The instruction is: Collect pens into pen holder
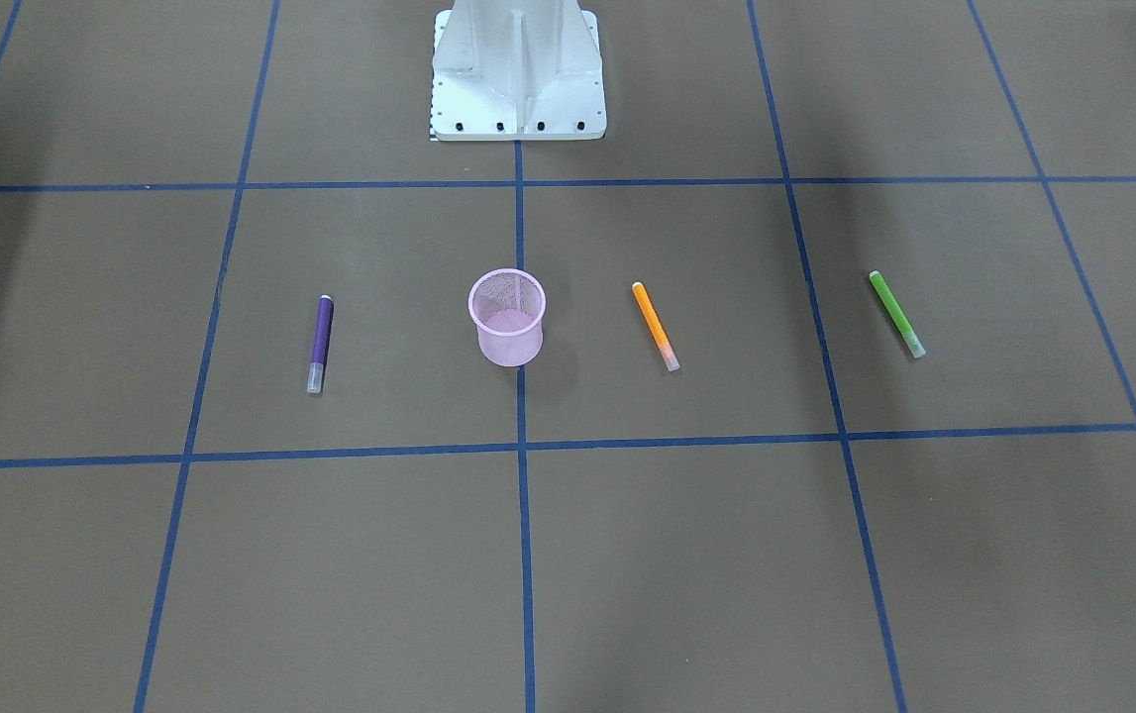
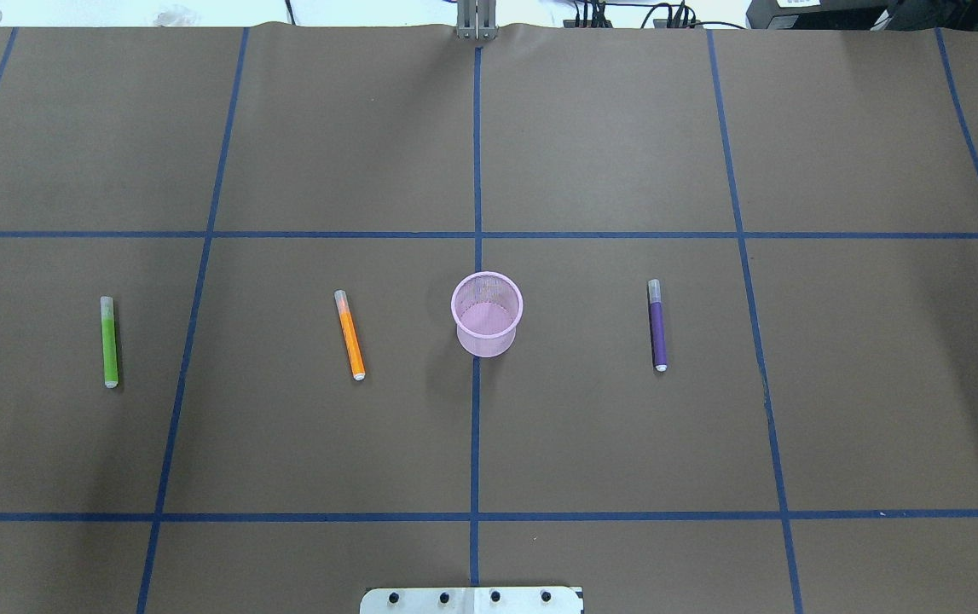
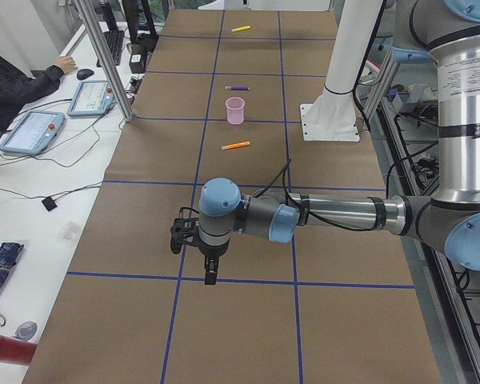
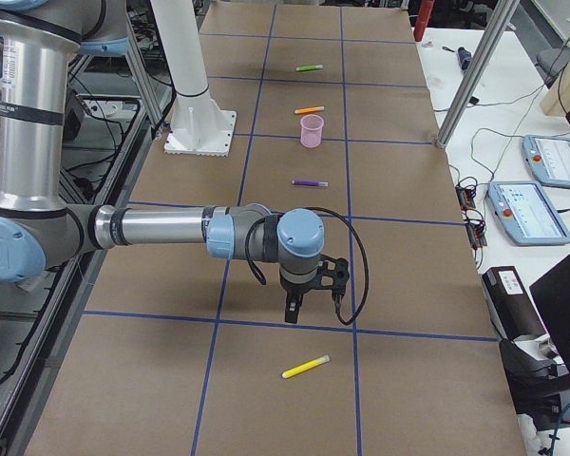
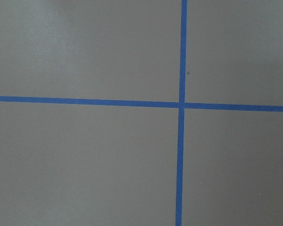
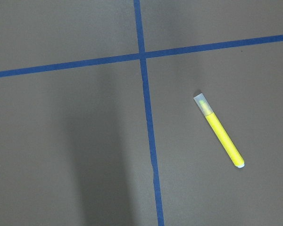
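Note:
The pink mesh pen holder (image 2: 487, 312) stands upright and empty at the table's middle. The orange pen (image 2: 350, 334) lies left of it and the green pen (image 2: 109, 342) further left. The purple pen (image 2: 657, 325) lies to its right. All three lie flat. My left gripper (image 3: 210, 276) points down over the table's left end, far from them. My right gripper (image 4: 293, 312) points down over the right end. Neither shows in the overhead or wrist views, so I cannot tell if they are open or shut.
A yellow pen (image 6: 219, 136) lies flat near the right gripper, also in the exterior right view (image 4: 306, 366). The white robot base (image 1: 518, 69) stands on the near side of the holder. An operator (image 3: 16, 80) sits at a side desk with tablets (image 3: 32, 130).

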`<state>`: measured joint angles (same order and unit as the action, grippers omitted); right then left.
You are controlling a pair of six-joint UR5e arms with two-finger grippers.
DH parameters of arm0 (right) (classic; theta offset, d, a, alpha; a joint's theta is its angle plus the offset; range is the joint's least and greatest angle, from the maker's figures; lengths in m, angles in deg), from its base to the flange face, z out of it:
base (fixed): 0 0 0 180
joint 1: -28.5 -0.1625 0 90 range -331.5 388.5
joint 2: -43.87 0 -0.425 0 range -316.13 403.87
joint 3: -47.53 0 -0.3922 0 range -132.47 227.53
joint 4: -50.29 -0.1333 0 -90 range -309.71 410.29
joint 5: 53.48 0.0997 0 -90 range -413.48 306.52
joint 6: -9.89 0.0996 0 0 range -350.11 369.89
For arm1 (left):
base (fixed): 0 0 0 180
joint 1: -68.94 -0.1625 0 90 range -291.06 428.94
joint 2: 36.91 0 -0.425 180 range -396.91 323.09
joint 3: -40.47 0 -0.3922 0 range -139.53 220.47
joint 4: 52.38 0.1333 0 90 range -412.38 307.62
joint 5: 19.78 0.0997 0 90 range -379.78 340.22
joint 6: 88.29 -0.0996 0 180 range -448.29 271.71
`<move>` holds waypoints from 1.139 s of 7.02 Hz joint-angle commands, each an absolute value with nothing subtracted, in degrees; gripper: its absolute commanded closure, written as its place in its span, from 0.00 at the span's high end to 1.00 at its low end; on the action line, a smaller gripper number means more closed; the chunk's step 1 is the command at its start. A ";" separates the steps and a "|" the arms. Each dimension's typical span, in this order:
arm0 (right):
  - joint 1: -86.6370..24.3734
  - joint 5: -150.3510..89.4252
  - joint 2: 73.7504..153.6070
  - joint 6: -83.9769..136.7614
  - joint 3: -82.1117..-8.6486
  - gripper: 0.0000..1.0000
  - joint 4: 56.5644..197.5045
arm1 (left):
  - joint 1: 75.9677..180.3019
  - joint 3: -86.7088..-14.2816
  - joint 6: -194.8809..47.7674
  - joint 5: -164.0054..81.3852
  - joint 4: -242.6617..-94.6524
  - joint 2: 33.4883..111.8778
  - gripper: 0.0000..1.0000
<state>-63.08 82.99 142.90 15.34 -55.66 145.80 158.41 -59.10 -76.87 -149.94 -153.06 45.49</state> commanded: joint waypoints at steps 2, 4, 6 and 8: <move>-63.08 83.36 143.19 15.34 -55.48 0.99 145.74 | 158.50 -59.72 -76.86 -149.77 -153.10 45.53 1.00; -63.08 83.36 143.01 15.25 -55.39 0.99 145.39 | 158.41 -59.98 -76.95 -149.77 -153.19 45.88 1.00; -63.08 83.36 142.75 14.64 -54.69 0.99 144.77 | 158.06 -61.39 -76.86 -150.12 -153.10 46.14 1.00; -63.08 83.45 142.75 14.37 -55.04 0.99 144.77 | 153.58 -62.52 -76.86 -151.08 -153.98 47.64 1.00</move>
